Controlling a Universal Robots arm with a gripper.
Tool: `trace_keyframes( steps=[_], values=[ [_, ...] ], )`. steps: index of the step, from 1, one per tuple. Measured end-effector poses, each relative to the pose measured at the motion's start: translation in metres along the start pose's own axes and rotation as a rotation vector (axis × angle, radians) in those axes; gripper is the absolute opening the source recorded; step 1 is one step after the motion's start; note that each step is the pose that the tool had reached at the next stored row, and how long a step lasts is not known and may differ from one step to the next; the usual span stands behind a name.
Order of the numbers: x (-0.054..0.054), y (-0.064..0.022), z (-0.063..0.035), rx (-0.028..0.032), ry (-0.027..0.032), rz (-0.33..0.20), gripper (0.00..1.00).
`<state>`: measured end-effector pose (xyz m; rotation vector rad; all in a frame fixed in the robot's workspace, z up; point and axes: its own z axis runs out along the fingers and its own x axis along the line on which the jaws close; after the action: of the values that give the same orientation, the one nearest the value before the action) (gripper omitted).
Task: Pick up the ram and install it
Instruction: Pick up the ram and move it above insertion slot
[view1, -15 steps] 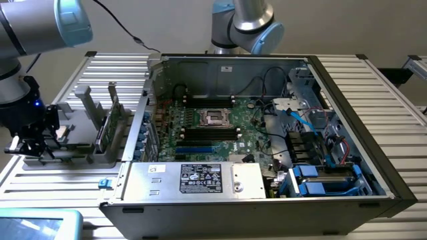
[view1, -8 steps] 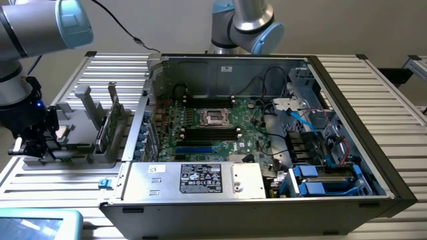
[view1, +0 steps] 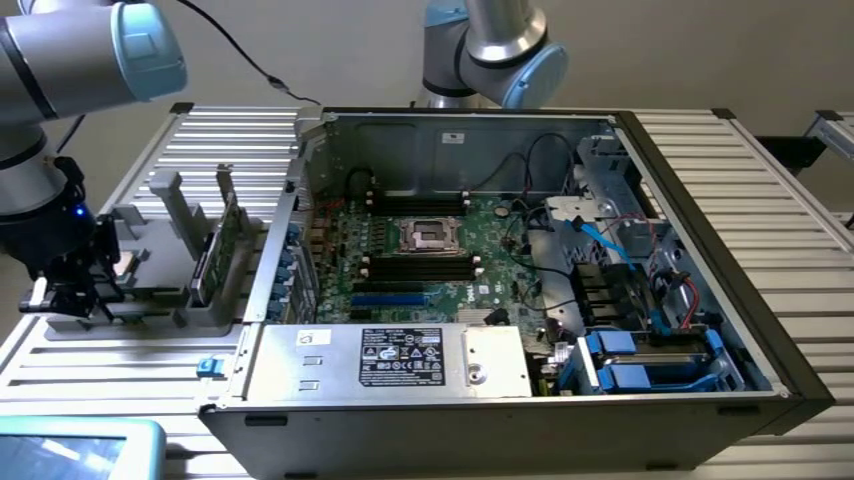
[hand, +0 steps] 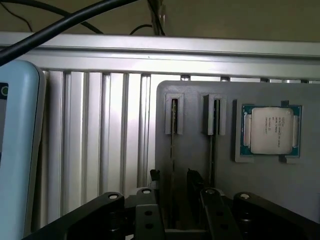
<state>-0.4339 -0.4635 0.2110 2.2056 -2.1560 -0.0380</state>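
Fingers (hand: 148, 215) of the gripper (hand: 174, 179) stand wide apart, one on each side of the ram (hand: 173, 120). The claw is let go and squeezes nothing yet. I cannot tell if a finger touches the stick.

The ram stands on its thin edge in a slot of the grey holder (hand: 195, 147). Its slot is the one nearest the holder's side edge, next to the bare ribs of the table (hand: 100, 140). A second stick (hand: 215, 117) stands in the next slot, and a square processor chip (hand: 271, 131) lies flat past that. In the exterior view the holder sits near the table's edge, on the exterior view's left of the open computer case (view1: 441, 150).

I think the ram is very light, thin and stiff, and it can crack if it is bent. Its little chips and metal teeth look easy to hurt. The best place to hold it seems to be the two flat sides, near the middle of the top edge. A soft, even squeeze and a straight lift should keep it from jamming in the slot.
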Motion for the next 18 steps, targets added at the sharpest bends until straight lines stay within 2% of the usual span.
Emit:
trace_keyframes(
  steps=[3, 5, 6, 14, 16, 17, 18],
  values=[
    [0.0000, 0.0000, 0.0003, 0.0005, 0.0000, 0.000, 0.35],
    [0.0000, -0.0001, 0.0017, 0.0056, 0.0000, -0.003, 0.35],
    [0.0000, -0.0001, 0.0020, 0.0063, 0.0002, -0.004, 0.35],
    [0.0000, -0.0001, 0.0027, 0.0075, 0.0007, -0.010, 0.35],
    [-0.0001, -0.0001, 0.0028, 0.0086, 0.0006, -0.010, 0.33],
    [-0.0001, -0.0001, 0.0030, 0.0099, 0.0006, -0.010, 0.26],
    [0.0000, 0.0000, 0.0033, 0.0107, 0.0006, -0.010, 0.26]
  ],
)
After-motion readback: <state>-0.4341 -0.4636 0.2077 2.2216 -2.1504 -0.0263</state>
